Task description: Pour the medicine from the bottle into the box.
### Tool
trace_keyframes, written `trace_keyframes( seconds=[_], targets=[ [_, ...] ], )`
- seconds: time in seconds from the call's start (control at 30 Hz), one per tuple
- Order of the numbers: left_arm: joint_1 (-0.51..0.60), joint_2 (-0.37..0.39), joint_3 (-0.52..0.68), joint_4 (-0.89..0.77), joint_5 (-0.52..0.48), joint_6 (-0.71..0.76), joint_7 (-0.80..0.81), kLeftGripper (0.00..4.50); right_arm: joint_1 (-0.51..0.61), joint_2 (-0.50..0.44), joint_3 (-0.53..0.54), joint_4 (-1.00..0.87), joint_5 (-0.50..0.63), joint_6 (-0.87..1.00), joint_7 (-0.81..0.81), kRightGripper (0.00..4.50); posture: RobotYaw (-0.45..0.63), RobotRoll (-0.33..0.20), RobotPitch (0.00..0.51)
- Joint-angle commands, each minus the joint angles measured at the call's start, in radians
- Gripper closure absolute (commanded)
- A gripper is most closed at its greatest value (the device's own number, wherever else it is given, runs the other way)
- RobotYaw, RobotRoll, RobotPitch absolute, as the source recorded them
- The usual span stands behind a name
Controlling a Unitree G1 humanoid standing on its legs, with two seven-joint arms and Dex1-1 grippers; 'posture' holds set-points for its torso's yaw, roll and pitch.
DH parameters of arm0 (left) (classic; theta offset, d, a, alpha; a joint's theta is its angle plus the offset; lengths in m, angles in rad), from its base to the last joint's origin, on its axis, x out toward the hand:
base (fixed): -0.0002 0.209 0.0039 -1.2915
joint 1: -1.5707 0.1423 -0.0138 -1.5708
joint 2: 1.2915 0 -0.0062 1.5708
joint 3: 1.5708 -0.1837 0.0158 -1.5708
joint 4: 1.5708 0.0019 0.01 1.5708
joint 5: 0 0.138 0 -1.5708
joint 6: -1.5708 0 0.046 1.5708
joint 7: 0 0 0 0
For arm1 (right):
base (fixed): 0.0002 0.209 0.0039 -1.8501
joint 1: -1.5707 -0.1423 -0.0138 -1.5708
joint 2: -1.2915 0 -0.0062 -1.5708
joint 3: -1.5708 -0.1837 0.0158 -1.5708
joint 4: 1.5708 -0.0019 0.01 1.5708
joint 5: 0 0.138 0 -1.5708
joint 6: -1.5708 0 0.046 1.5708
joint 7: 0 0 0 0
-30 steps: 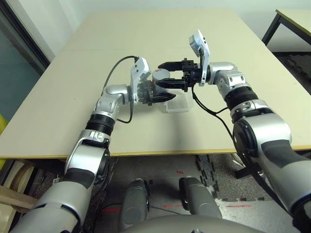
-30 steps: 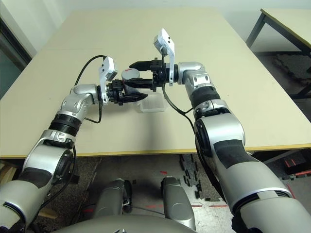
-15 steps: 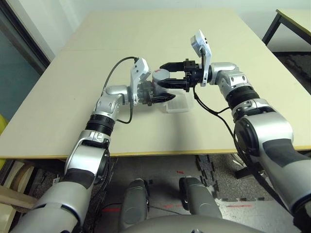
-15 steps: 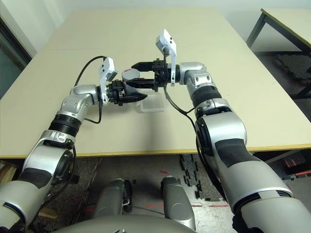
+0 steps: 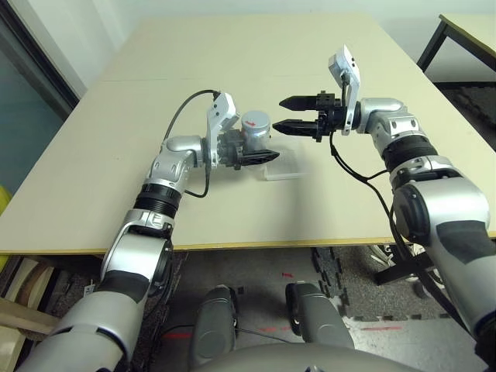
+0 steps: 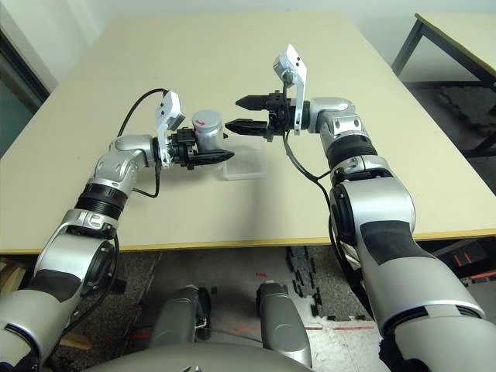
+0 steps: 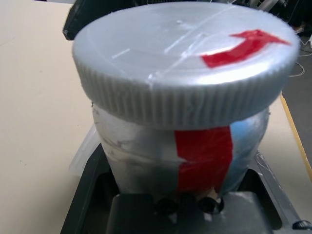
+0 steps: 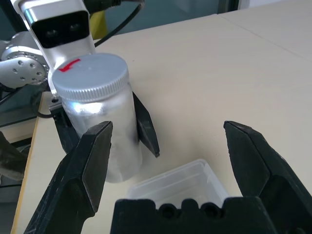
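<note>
Right claw (image 5: pixel 297 114) withdrew open; left claw (image 5: pixel 260 158) grips bottle (image 5: pixel 253 130).

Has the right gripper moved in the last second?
Yes. The right gripper has pulled away rightward from the bottle, whose cap is on.

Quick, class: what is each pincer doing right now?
Left pincer: closed on the bottle, cap on.
Right pincer: open, holding nothing.
</note>
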Motion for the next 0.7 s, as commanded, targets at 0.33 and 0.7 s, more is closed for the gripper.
trace_keyframes(
  seconds=[0.33,0.7],
  targets=[
    [-0.004,0.012,0.002,0.024,0.007,-0.018,-0.006,1.77,0.009,-0.047,-0.008,-0.002,-0.007,0.026,0.105,0.0,-0.18,0.0,0.077],
    [-0.007,0.001,-0.007,0.026,0.011,-0.026,-0.008,1.77,-0.012,0.003,-0.018,-0.082,0.038,0.099,0.181,0.0,-0.18,0.0,0.077]
  ],
)
